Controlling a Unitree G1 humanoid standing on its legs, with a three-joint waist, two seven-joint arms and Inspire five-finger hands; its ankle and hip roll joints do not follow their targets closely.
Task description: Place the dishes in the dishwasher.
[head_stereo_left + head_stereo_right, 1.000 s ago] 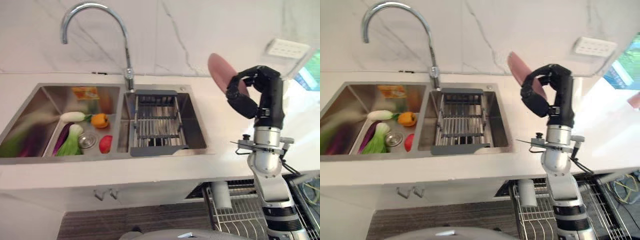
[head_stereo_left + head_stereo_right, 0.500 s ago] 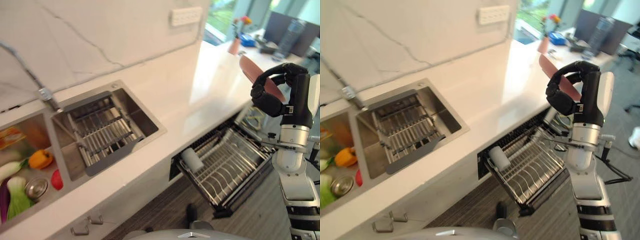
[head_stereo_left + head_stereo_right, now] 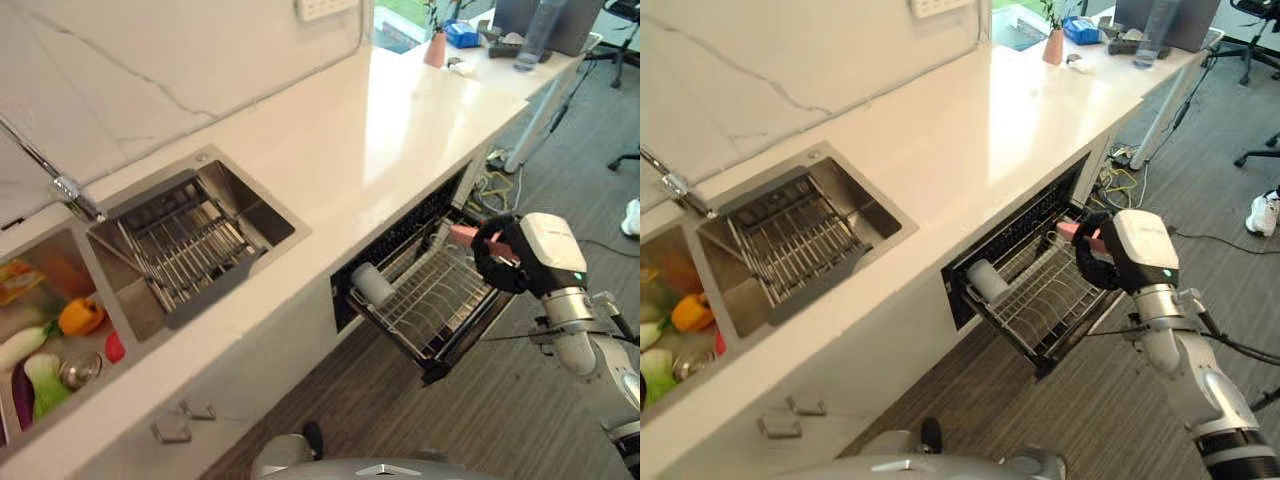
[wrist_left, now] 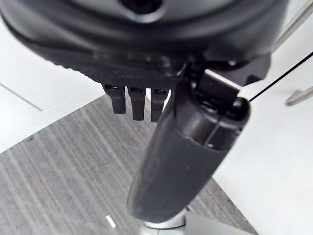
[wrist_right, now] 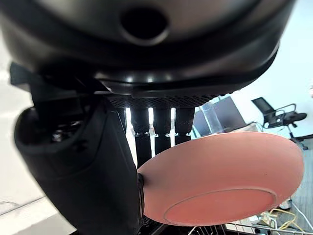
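Now the plate is on its way into the dishwasher: the right robot hand [image 3: 1110,255] has its thumb and fingers pinched on the rim of the pink plate [image 5: 220,178], held just above the pulled-out dishwasher rack [image 3: 430,305]. Next, lowering it edge-first between the rack's wires seems called for. Smooth, round, shallow, with a raised foot ring. The left robot hand [image 4: 142,105] hangs relaxed, holding nothing, over the floor. Beyond the rack, the bench [image 3: 400,110].

Bright daylight pouring in from the far right, glare washing over the white countertop [image 3: 420,110], the sink [image 3: 180,240] steel gleaming, the dishwasher rack [image 3: 1040,295] sitting in shade, the pink plate [image 5: 220,181] glowing against a blown-out background, close dark housings blurring.
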